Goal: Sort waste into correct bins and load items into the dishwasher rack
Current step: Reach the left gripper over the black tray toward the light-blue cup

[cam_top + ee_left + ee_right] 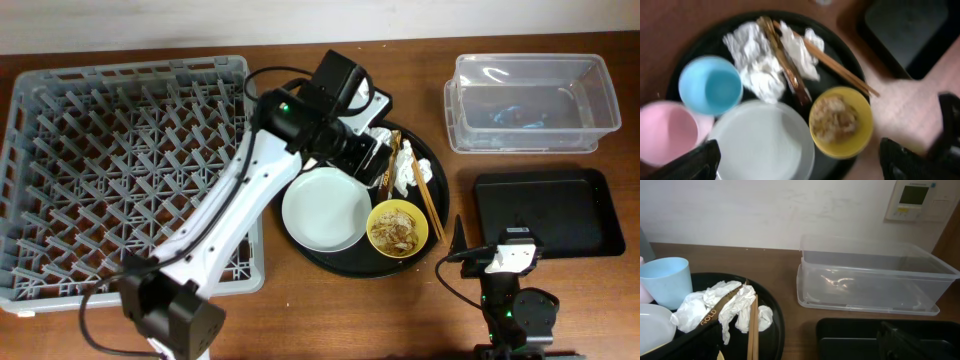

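On the round black tray (pixel 340 262) stand a pink cup (pixel 665 132), a light-blue cup (pixel 710 85), a pale grey plate (pixel 325 208) and a yellow bowl (pixel 420 222) holding brownish food scraps (pixel 832 120). Crumpled white napkins (pixel 757 60) and wooden chopsticks (pixel 840 67) lie at the tray's back. My left gripper (pixel 800 165) hangs open above the back of the tray, touching nothing. The right gripper (pixel 805 347) is open and well above the table at the black bin's front left edge, with only one finger clearly showing.
The big grey dishwasher rack (pixel 100 170) fills the left of the table. The clear tub (pixel 530 100) stands at the back right, behind the black bin. A brown wrapper marked GOLD (pixel 715 311) lies among the napkins. A wall runs behind the table.
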You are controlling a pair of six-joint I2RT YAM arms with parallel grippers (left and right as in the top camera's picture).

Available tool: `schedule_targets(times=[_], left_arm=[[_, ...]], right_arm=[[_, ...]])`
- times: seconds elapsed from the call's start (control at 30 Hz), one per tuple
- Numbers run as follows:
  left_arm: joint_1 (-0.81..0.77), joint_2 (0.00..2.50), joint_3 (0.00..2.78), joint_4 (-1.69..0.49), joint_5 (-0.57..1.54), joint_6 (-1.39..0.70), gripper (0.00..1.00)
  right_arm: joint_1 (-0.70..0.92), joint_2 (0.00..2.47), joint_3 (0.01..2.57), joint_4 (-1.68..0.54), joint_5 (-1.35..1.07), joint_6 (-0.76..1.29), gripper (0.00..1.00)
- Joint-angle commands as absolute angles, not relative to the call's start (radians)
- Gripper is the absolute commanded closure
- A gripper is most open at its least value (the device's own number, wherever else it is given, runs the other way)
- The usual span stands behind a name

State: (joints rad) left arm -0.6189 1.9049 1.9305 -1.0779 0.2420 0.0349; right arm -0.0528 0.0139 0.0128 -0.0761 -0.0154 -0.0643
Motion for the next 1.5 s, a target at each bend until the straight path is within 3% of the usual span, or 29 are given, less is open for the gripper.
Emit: schedule_targets(times=[0.0, 0.03, 0.07, 0.37, 0.77, 1.17, 1.47], left_arm=[[-0.628, 1.963, 1.961, -1.006, 0.202, 0.059, 0.25], [-0.628, 1.991, 1.961, -0.984, 0.179, 0.058, 0.46], [-0.628, 2.012, 1.961, -0.972, 0.177, 0.058, 0.52], [-0.628, 2.210, 1.961, -0.869, 0.097, 0.057, 0.58], [-0.628, 2.206, 1.968, -0.830, 0.049, 0.037, 0.58], [-0.627, 2.091, 2.035, -0.876, 0.176, 0.038, 0.57], [-0.627, 2.159, 2.030, -0.898, 0.077, 0.062, 0.51]], right_arm=[[-0.060, 0.006, 0.006, -0.080, -0.006, -0.071, 0.01], [-0.059, 0.006, 0.006, -0.080, -0.006, -0.071, 0.01], [-0.059, 0.006, 0.006, -0.080, -0.006, -0.071, 0.01], [-0.059, 0.006, 0.006, -0.080, -0.006, -0.071, 0.01], [-0.059, 0.006, 0.006, -0.080, -0.006, -0.071, 0.01], [-0.059, 0.006, 0.006, -0.080, -0.006, -0.071, 0.01], [-0.059, 0.006, 0.006, -0.080, -0.006, -0.071, 0.01]])
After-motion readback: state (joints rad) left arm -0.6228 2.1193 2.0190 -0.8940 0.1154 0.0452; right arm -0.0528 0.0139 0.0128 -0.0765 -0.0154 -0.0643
